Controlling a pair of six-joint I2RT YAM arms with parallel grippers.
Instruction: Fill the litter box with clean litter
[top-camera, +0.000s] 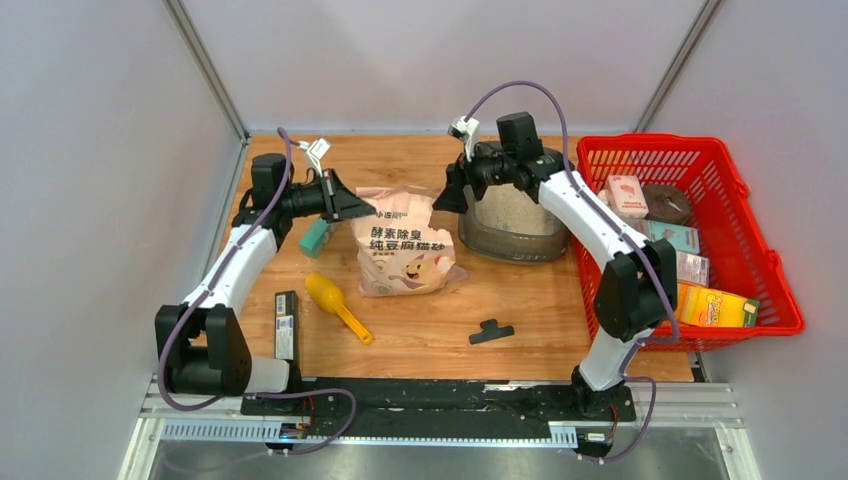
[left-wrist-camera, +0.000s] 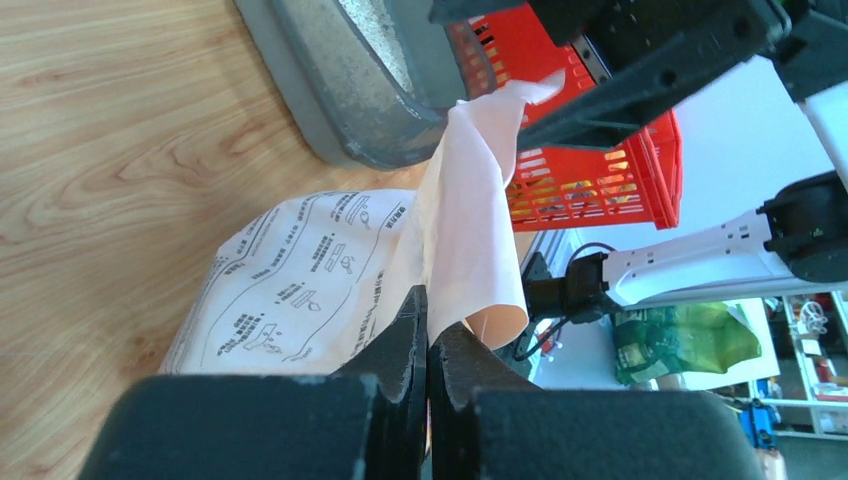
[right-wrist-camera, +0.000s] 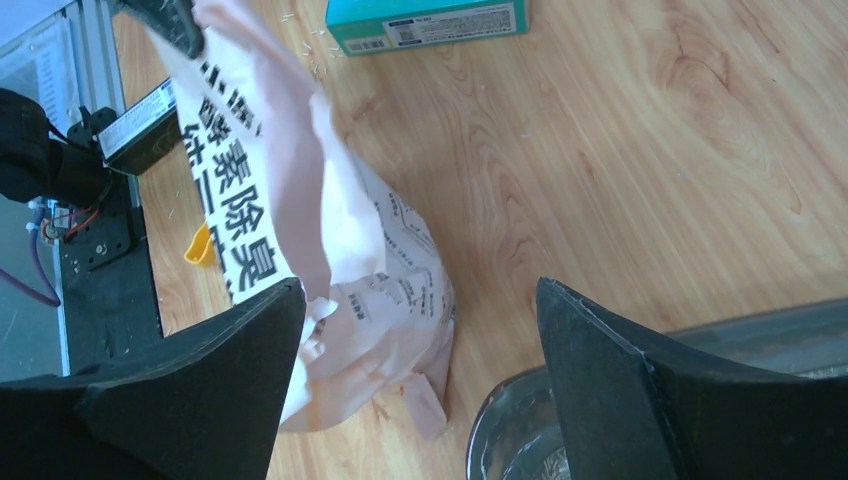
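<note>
The dark grey litter box (top-camera: 520, 243) stands at the back of the table, beside the basket, with pale clean litter (top-camera: 515, 207) inside. A pink-white litter bag (top-camera: 402, 248) stands upright just left of it. My left gripper (top-camera: 357, 208) is shut on the bag's top left edge; in the left wrist view its jaws (left-wrist-camera: 430, 335) pinch the thin bag film (left-wrist-camera: 470, 230). My right gripper (top-camera: 449, 196) hangs open at the bag's top right corner, between bag and box. In the right wrist view its fingers (right-wrist-camera: 418, 288) straddle the bag (right-wrist-camera: 300, 220) and the litter box rim (right-wrist-camera: 500, 420).
A red mesh basket (top-camera: 765, 262) with several packages fills the right side. A yellow scoop (top-camera: 336, 304), a teal box (top-camera: 317, 238), a black bar (top-camera: 286, 325) and a small black clip (top-camera: 491, 332) lie on the wooden table (top-camera: 540, 310).
</note>
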